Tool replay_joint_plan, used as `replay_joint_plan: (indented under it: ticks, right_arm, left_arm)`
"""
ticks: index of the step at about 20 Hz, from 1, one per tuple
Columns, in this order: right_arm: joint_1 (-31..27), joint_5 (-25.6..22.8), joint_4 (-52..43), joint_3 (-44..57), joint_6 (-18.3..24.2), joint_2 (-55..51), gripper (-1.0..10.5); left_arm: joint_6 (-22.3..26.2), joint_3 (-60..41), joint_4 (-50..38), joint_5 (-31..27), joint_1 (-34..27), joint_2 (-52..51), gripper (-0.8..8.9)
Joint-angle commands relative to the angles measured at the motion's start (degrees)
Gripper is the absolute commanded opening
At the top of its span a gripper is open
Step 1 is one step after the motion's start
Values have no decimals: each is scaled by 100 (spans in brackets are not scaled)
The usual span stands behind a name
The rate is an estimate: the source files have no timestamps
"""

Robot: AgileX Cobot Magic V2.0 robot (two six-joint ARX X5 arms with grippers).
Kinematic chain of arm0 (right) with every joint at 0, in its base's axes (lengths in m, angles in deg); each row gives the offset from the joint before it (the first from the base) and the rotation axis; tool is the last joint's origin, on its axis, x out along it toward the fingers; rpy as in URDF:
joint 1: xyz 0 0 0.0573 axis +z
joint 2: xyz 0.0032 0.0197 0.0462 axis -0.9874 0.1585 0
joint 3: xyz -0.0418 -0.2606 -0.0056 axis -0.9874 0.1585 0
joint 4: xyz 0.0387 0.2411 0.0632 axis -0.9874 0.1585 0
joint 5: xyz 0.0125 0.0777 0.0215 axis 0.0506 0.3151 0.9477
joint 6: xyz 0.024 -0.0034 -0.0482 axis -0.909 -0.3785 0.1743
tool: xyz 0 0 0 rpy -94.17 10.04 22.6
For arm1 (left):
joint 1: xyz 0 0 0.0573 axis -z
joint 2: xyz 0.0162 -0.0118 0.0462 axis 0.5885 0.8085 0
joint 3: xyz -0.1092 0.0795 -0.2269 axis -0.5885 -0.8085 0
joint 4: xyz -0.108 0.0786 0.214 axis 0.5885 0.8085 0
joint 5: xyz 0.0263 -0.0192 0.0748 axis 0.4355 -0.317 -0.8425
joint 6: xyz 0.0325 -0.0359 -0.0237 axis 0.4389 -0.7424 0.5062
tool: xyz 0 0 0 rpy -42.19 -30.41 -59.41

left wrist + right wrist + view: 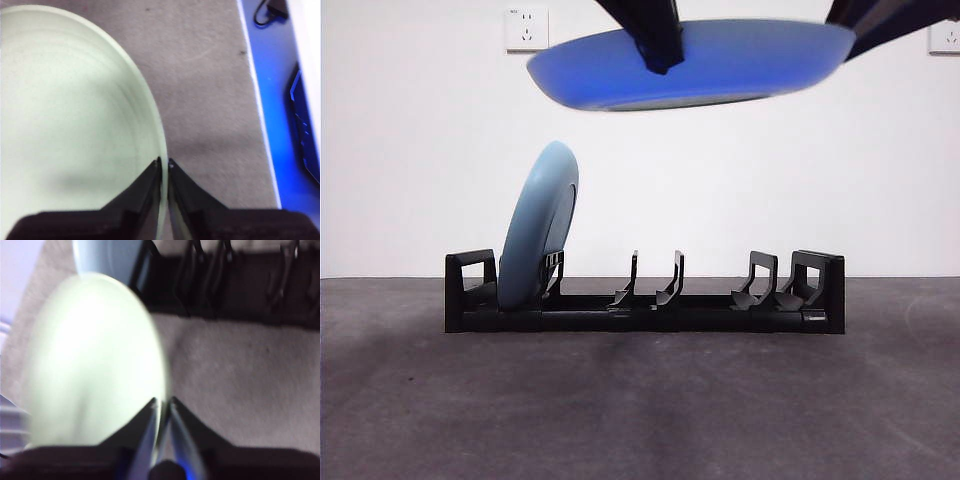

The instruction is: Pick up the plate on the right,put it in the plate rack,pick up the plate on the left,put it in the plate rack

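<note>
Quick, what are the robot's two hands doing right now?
Left gripper: jaws shut on the rim of the blue plate, held up above the plate rack.
Right gripper: jaws opening to let go of the same plate's rim.

The table (640, 400) is a dark grey, matte surface running the full width. The black rack (645, 310) lies directly on it, set lengthwise left to right across the middle, well back from the near edge, in front of a white wall (420, 150).
</note>
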Motion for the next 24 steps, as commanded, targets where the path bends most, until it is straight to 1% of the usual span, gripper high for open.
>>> replay_joint_plan:
  ticks: [1, 3, 4, 6, 9, 12, 15, 19, 20, 22, 24]
  right_arm:
    - [-77, 140, -396, 0, 24, -221, 411]
    - [-138, 138, -664, -2, -22, -374, 525]
    - [-170, 140, -822, -4, -37, -468, 542]
    - [-243, 138, -1139, -11, -103, -695, 540]
    - [-365, 133, -1707, -11, -245, -1082, 540]
    - [-437, 103, -2227, -11, -352, -1517, 536]
    - [-444, -63, -2629, -11, -417, -1919, 536]
    - [-444, -584, -2883, -11, -402, -2404, 535]
    - [-444, -667, -2900, -11, -402, -2485, 535]
    - [-442, -807, -2914, -11, -400, -2638, 535]
    - [-442, -813, -2914, -11, -339, -2728, 535]
  left_arm:
    - [-28, -33, -212, 37, -22, 42, -8]
    - [-33, -33, -409, 57, -44, 42, -8]
    - [-61, -33, -549, 85, -70, 42, -8]
    - [-164, -33, -846, 260, -166, 42, -8]
    - [-498, -33, -1434, 890, -485, 42, -9]
    - [-1104, -33, -2188, 1329, -909, 42, -8]
    - [-1888, -33, -3084, 1775, -1423, 44, -9]
    - [-3316, -33, -4422, 2756, -2205, 109, -9]
    - [-3615, -33, -4673, 2868, -2356, 151, -9]
    - [-4251, -33, -5165, 3136, -2647, 289, -9]
    - [-4850, -33, -5611, 3497, -2889, 496, -9]
